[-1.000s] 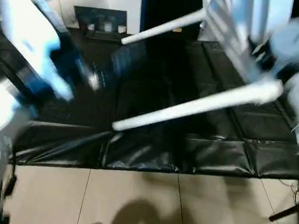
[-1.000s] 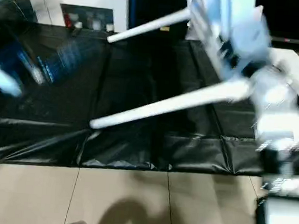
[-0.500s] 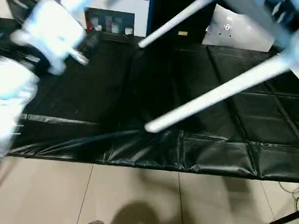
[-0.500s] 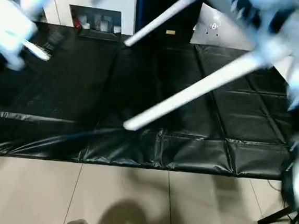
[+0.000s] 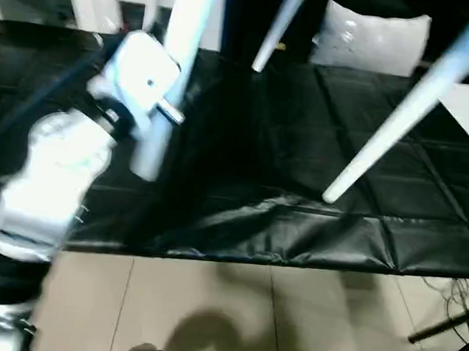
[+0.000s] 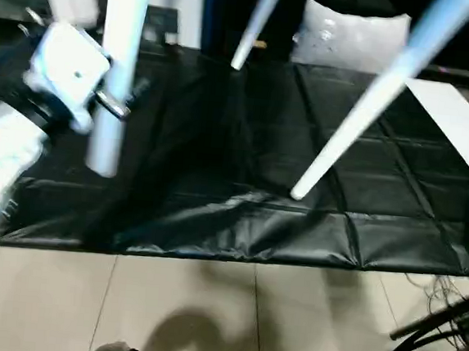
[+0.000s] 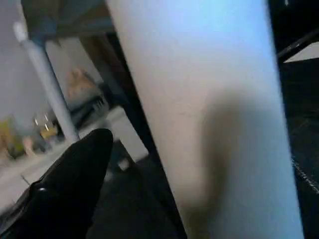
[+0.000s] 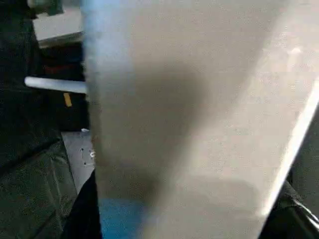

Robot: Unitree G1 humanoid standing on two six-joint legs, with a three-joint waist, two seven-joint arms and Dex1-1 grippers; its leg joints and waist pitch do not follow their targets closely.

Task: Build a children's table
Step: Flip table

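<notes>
Swung upward since before, the table legs [image 5: 405, 108] hang steeper; left wrist view shows left jaws wide beside one.

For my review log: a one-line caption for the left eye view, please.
Left gripper beside one white table leg, two more legs hanging over the black mat.

Smooth white plastic table legs [image 5: 405, 104] hang over a glossy, crinkled black mat [image 5: 296, 222] above matt beige floor tiles [image 5: 207, 304].

White plastic children's table held off the black mat, three tapered round legs pointing down, left leg [image 5: 171, 71] near-vertical, far leg [image 5: 277, 25], right leg [image 5: 405, 104] slanting
</notes>
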